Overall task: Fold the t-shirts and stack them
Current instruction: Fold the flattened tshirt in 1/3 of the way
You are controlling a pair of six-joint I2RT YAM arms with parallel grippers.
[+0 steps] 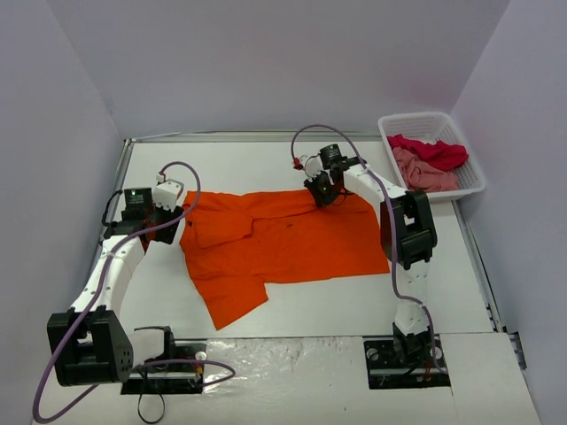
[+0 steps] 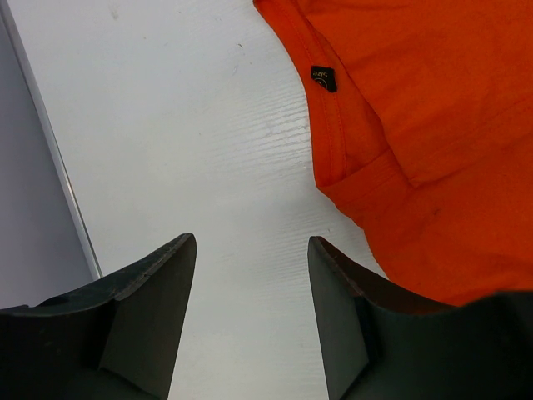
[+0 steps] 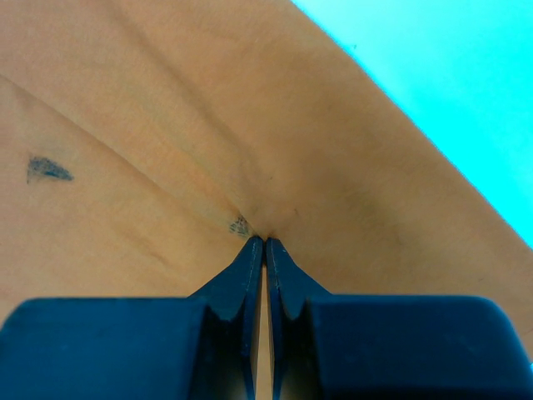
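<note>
The bright orange t-shirt (image 1: 283,243) lies spread on the white table, one sleeve pointing to the near left. My right gripper (image 1: 322,194) is shut on the orange t-shirt near its far edge; in the right wrist view the shirt (image 3: 208,133) puckers at the closed gripper (image 3: 265,242). My left gripper (image 1: 182,205) is open and empty beside the shirt's left end; in the left wrist view the gripper (image 2: 250,246) hangs over bare table, the shirt's collar and label (image 2: 323,78) just right of it. A crimson red t-shirt (image 1: 431,151) and a dusty pink t-shirt (image 1: 424,171) lie in the basket.
The white lattice basket (image 1: 469,189) stands at the far right of the table. A raised rail (image 1: 124,168) borders the table's left side and shows in the left wrist view (image 2: 50,150). Grey walls enclose the table.
</note>
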